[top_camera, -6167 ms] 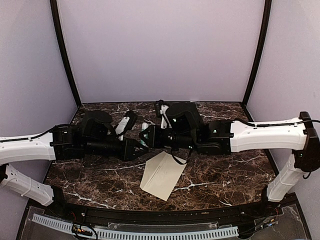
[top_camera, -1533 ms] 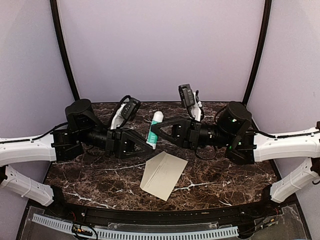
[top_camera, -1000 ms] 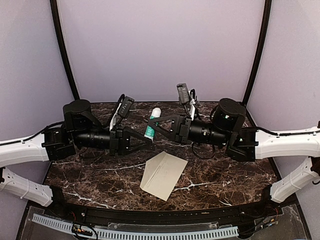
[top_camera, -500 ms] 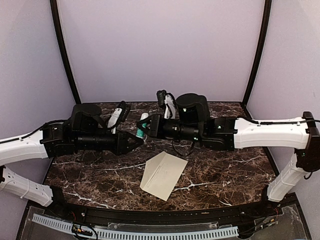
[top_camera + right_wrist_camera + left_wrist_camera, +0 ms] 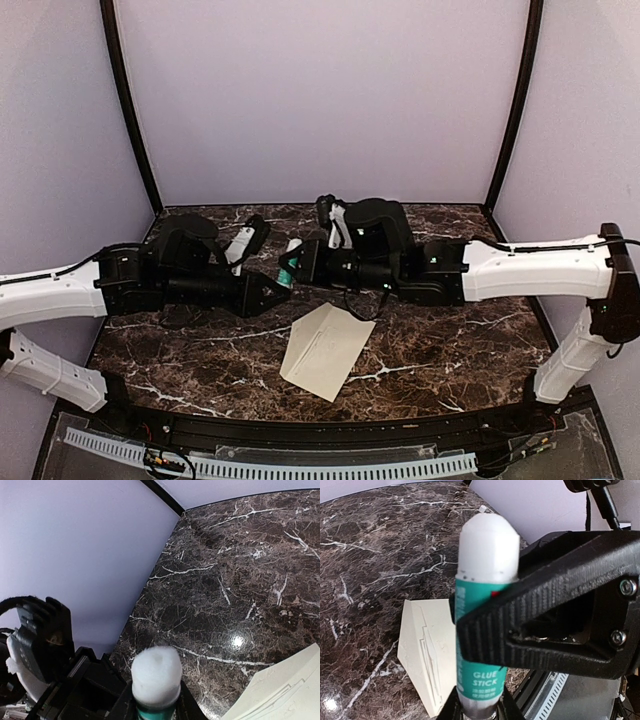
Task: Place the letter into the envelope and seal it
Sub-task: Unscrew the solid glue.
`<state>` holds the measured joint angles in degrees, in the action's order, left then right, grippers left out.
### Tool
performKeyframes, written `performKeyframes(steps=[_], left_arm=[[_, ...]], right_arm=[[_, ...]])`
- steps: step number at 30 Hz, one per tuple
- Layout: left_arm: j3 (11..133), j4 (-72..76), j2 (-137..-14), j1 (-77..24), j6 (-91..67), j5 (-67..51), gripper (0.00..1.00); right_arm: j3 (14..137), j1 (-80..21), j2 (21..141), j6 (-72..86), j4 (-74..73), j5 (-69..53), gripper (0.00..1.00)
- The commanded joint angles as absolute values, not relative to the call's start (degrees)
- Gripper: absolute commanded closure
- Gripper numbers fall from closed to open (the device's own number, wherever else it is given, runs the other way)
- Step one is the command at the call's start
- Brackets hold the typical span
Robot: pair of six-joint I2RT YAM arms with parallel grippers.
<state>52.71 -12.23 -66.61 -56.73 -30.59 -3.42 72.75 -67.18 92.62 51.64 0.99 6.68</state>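
Nearest me, the cream-beige rectangular paper envelope (image 5: 327, 350) lies flat on the dark marble counter (image 5: 450, 340). Its long axis runs diagonally from near-left to far-right. I can't pick out the thin white paper letter anywhere as a separate sheet, so I judge it is already inside. Whether the flap is stuck down I cannot tell.

Just beyond and above the envelope, my two hands meet tip to tip over the middle of the counter. Both are around one teal-and-white plastic glue stick (image 5: 482, 605), which is capped and well off the surface. The left hand (image 5: 270, 285) grips its base, and in its wrist view the stick rises from between its own fingers. The right hand (image 5: 296, 264) is opening around the teal body just under the white cap.

The envelope sits below the hands and toward me, slightly to the right of where they meet. Both hands are about equally close. As I read it, the cap has to come off next, then the stick must go down and toward me to the flap.
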Motion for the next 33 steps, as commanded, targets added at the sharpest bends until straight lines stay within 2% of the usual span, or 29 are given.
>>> performKeyframes(steps=[1,8,12,17,23,33], left_arm=[[52.2,-5.8,-64.1,-55.7,-32.2,-5.4,1.0],[50.8,0.2,-62.4,-55.2,-32.7,-13.4,1.0],[50.4,6.2,-62.2,-55.0,-32.1,-22.4,1.0],[50.1,14.6,-63.2,-55.0,-33.2,-36.1,1.0],[49.3,23.6,-64.5,-55.1,-37.0,-46.2,1.0],[49.0,24.6,-64.5,-55.1,-37.9,-47.3,1.0]], right_arm=[[67.4,-68.9,85.2,49.3,7.9,3.1,0.71],[59.0,-68.5,73.3,43.9,14.1,2.6,0.43],[51.8,-67.0,68.2,42.0,21.5,-2.2,0.31],[44.9,-65.5,65.9,41.9,36.2,-11.8,0.22],[46.5,-65.5,70.1,41.9,44.1,-21.5,0.22],[51.7,-66.3,75.2,40.9,45.8,-25.7,0.44]])
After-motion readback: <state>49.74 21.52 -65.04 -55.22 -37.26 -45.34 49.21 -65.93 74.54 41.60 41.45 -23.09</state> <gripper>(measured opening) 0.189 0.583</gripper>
